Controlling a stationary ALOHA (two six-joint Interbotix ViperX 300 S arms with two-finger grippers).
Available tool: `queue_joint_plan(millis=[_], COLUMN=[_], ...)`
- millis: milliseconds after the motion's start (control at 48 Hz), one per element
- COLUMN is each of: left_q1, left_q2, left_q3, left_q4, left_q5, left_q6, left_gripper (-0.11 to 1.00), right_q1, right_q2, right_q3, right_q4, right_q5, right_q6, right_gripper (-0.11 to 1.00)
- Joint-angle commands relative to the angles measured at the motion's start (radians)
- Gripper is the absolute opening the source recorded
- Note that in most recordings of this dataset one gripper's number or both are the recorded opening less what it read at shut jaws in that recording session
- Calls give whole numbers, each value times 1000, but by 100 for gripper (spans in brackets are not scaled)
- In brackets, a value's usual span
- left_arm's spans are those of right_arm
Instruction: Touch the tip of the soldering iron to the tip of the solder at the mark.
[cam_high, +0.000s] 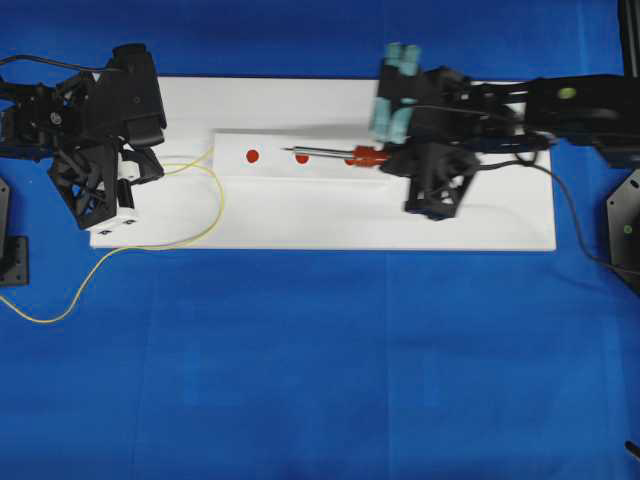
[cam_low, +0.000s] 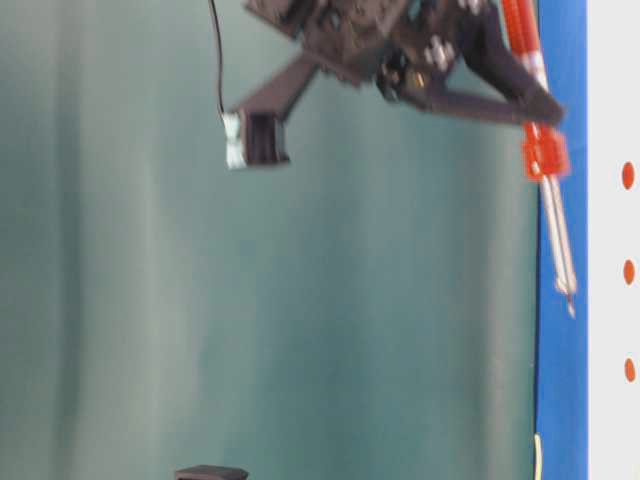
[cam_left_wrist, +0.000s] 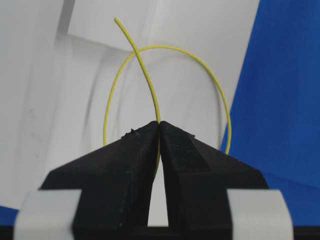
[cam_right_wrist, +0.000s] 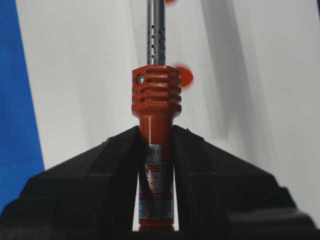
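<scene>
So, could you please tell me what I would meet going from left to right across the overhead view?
Left gripper shut on the yellow solder wire → leftmost red mark → soldering iron, dark tip pointing left → right gripper shut on its red handle.

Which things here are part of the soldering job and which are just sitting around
In the job:
soldering iron, clamped in the right gripper
yellow solder wire, pinched in the left gripper
red marks on the white board

Just there:
blue table cover
</scene>
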Motion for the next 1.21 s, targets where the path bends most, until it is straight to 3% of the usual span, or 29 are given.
queue_joint_plan(millis=[0, 208, 500, 1188], left_q1=[-2, -2, -2, -15], left_q2=[-12, -11, 46, 431], left_q3=[-12, -14, -63, -328], left_q4=[2, 2, 2, 2], left_q5=[-3, -6, -11, -94], left_q6=[-2, -3, -3, 8], left_gripper=[2, 2, 2, 2], right_q1=[-9, -18, -18, -18], right_q2=[-77, -149, -141, -126], right_q3=[38, 114, 109, 117], right_q4=[-2, -2, -14, -15], right_q5=[-14, -28, -43, -48], right_q6=[3, 32, 32, 32], right_gripper=[6, 6, 6, 6])
